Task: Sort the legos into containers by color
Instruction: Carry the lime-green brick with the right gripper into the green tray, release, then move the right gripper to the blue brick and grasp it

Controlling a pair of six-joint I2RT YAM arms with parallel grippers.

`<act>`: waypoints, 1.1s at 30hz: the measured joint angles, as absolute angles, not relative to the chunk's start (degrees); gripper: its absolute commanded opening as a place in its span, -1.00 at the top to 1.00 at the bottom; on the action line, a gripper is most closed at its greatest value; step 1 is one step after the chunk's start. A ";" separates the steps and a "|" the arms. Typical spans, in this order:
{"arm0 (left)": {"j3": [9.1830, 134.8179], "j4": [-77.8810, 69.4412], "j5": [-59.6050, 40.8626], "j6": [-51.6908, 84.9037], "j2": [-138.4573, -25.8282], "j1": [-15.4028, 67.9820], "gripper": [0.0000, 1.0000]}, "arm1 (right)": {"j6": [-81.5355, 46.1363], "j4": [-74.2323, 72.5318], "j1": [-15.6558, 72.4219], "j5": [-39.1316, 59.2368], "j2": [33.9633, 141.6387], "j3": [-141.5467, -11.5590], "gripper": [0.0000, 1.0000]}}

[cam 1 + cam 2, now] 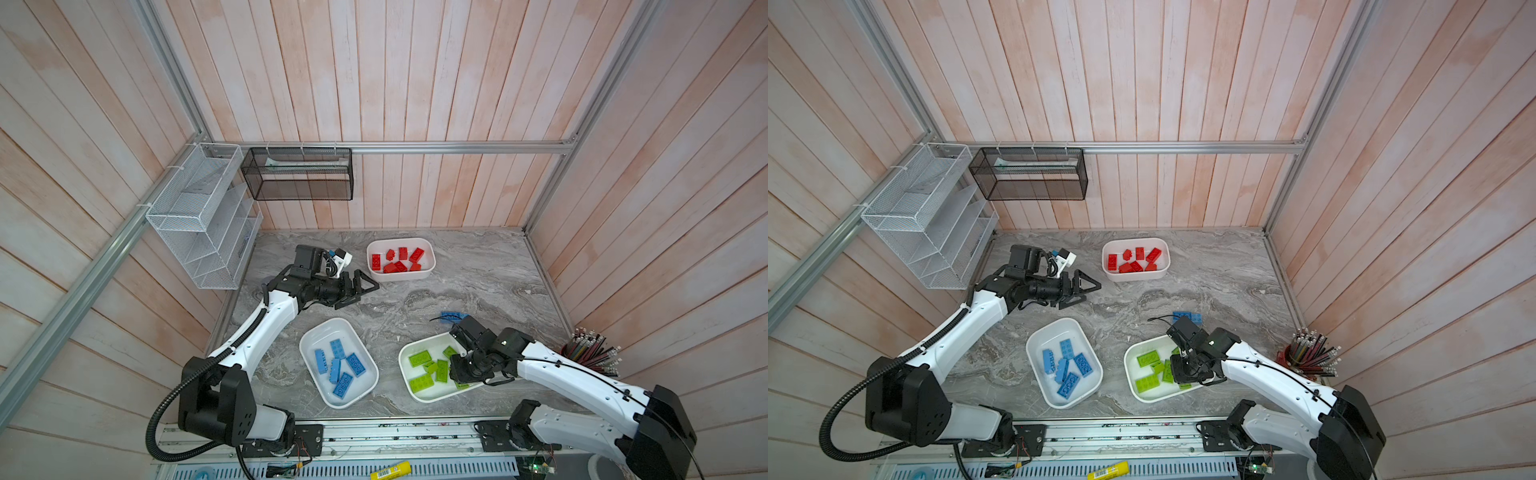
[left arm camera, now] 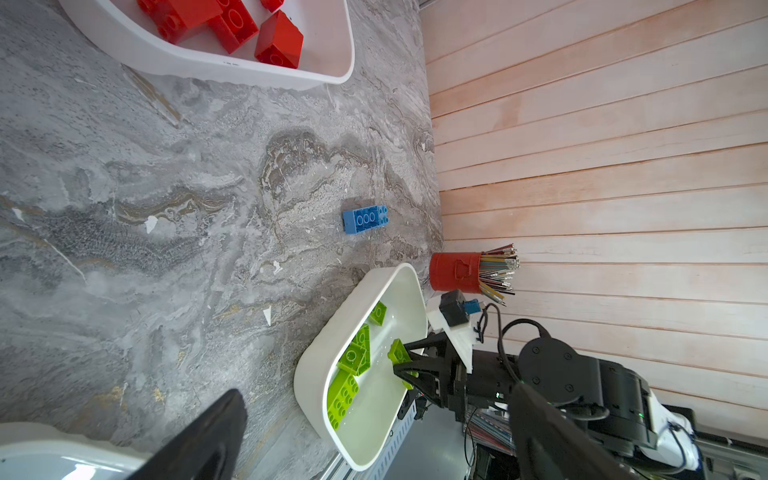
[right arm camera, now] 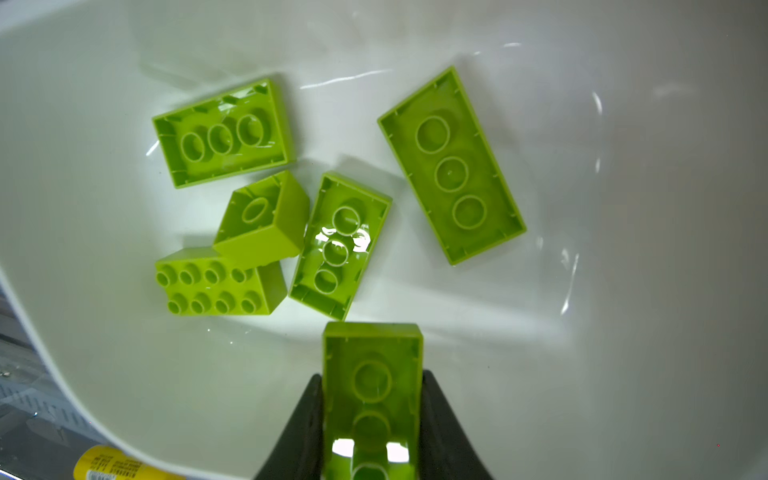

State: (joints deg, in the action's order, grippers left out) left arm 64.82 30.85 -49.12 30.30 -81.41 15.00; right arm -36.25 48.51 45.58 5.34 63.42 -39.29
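Right gripper is clamped on a lime green lego, one finger against each long side, the brick's hollow underside turned to the wrist camera — it hangs over the green-brick tub, just beside the nearest of five loose green legos on the tub floor (four lie hollow side up, one upright with studs showing). Nearest of all, a yellow tube lies on the rig's front edge, off the table. To the left of the green-brick tub stands the blue-brick tub, apart from it, with five blue legos inside. Just beyond the green-brick tub two stray blue legos lie on the marble table; in both top views the right wrist covers part of them and part of the tub. A red pencil cup stands by the right wall. Farther back the left gripper hovers over the table with jaws spread wide, holding nothing — near the red-brick tub, which holds the red legos. A white wire basket and a black wire basket hang on the walls behind
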 measured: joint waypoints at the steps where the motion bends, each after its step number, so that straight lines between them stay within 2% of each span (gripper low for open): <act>1: 64.82 30.89 -49.12 30.15 -81.41 15.00 -1.00 | -36.27 48.23 45.63 5.17 63.86 -38.98 0.04; 3: 64.82 30.87 -49.25 29.93 -81.41 15.00 -1.00 | -35.90 47.94 45.63 4.29 64.90 -39.16 -0.16; 5: 64.82 30.87 -49.28 29.71 -81.36 15.00 -1.00 | -35.53 48.62 45.60 3.11 66.15 -40.80 -0.22; 10: 64.82 30.87 -49.52 29.32 -80.71 15.00 -1.00 | -34.83 51.05 42.68 0.19 67.77 -51.92 -0.22; 15: 64.82 30.81 -49.76 29.12 -80.62 15.00 -1.00 | -32.32 48.05 32.34 -1.43 68.42 -59.20 -0.20; 23: 64.82 30.13 -50.35 29.17 -80.62 15.00 -1.00 | -20.60 40.32 26.28 -2.59 81.84 -61.14 -0.24; 25: 64.82 30.11 -50.37 29.19 -80.62 14.98 -1.00 | -19.20 39.42 24.82 -0.99 84.77 -61.32 -0.31; 28: 64.79 30.00 -50.33 29.19 -80.62 14.98 -1.00 | -20.29 38.52 22.09 1.83 88.14 -62.30 -0.34; 33: 64.36 29.08 -50.33 29.74 -80.62 14.98 -1.00 | -28.95 35.90 21.39 6.33 89.97 -63.22 -0.35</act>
State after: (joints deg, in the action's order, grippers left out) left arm 64.36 29.08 -50.33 29.74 -80.62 14.98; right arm -28.95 35.90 21.39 6.33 89.97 -63.22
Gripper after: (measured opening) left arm 0.999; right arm 0.675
